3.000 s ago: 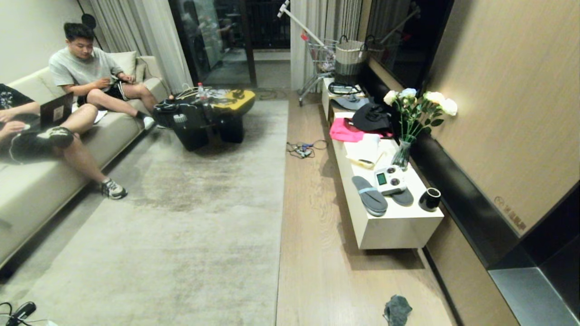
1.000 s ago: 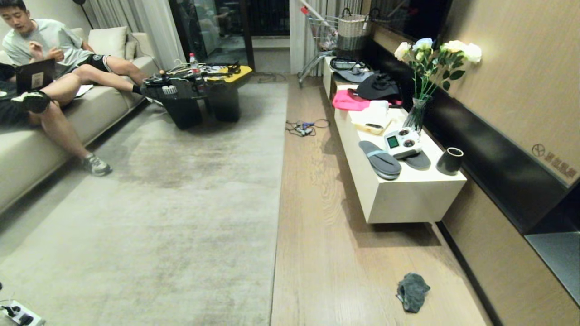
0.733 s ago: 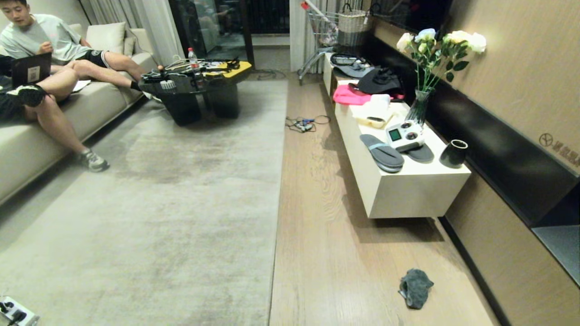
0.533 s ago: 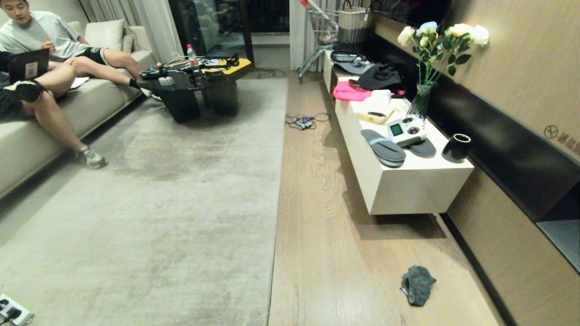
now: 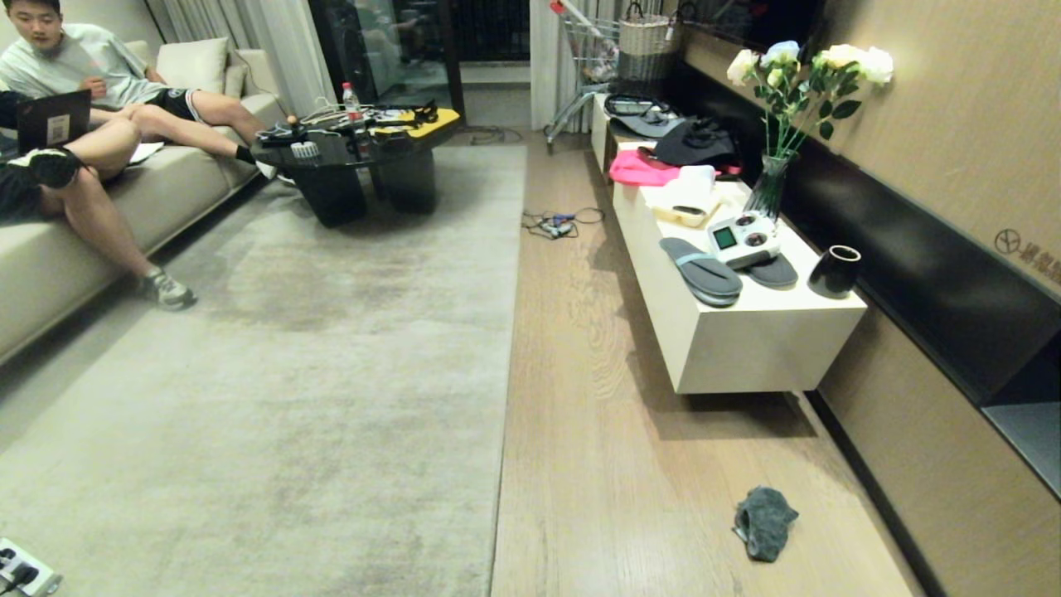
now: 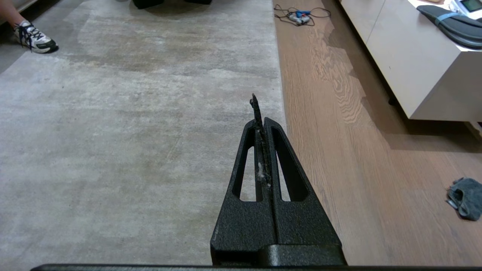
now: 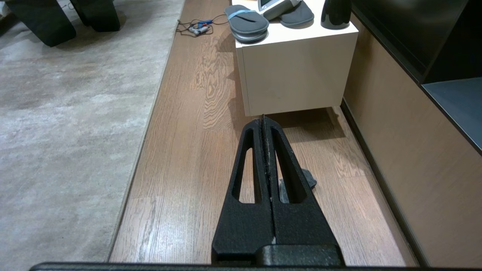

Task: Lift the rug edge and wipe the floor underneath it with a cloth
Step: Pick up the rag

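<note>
The rug edge [image 5: 506, 373] runs straight away from me, between the pale grey-beige rug on the left and the wood-plank floor [image 5: 597, 448] on the right. The cloth [image 5: 764, 522], a crumpled dark grey rag, lies on the floor near the right wall, below the cabinet's near end. Neither arm shows in the head view. My left gripper [image 6: 263, 120] is shut and empty, hanging above the rug edge [image 6: 280, 94], with the cloth [image 6: 465, 192] far to its side. My right gripper [image 7: 263, 119] is shut and empty above the floor [image 7: 188, 158]; its fingers partly cover the cloth [image 7: 309, 178].
A low white cabinet [image 5: 746, 356] along the right wall carries slippers, a controller, a black cup and a vase of flowers. Cables [image 5: 551, 225] lie on the floor further on. A black coffee table [image 5: 365, 166] stands on the rug. People sit on the sofa [image 5: 99, 224]. A power strip [image 5: 21, 570] lies at the near left.
The whole head view has shifted as the camera moved, bringing the cloth and near floor further into the picture. Rug, cloth and both grippers have stayed where they were.
</note>
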### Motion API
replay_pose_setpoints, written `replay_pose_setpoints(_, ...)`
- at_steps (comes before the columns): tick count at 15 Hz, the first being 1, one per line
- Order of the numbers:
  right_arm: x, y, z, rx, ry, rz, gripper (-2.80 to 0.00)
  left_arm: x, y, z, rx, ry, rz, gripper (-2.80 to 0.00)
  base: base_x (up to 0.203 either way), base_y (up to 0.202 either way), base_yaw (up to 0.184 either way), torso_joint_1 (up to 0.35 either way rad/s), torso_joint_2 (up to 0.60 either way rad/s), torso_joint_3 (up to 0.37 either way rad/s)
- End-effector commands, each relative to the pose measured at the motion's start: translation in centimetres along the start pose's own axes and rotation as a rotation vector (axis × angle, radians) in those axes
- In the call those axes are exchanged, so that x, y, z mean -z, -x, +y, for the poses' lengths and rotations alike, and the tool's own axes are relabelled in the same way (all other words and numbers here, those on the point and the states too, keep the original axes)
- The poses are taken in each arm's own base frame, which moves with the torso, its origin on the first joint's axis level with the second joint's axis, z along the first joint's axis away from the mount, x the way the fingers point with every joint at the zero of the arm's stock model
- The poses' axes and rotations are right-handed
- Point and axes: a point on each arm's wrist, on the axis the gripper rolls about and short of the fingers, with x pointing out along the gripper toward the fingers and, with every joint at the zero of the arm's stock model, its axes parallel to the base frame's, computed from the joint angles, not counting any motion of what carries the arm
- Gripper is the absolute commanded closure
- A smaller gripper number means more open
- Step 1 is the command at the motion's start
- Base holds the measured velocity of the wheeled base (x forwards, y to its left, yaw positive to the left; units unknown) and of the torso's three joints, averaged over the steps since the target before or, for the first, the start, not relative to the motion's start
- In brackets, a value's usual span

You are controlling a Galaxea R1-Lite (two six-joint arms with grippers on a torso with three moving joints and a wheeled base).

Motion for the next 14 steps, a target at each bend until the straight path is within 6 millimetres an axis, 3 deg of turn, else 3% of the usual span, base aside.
replay_pose_setpoints(1,-0.01,0.00,0.00,0.000,-0.001,-0.001,0.00,0.00,-0.01,0.00,0.000,0.000,0.001,0.00,0.000,0.000,0.000,0.000,0.00,0.000)
replay_pose_setpoints(14,0.00,0.00,0.00,0.001,0.000,-0.001,0.00,0.00,-0.01,0.00,0.000,0.000,0.001,0.00,0.000,0.000,0.000,0.005,0.03,0.029)
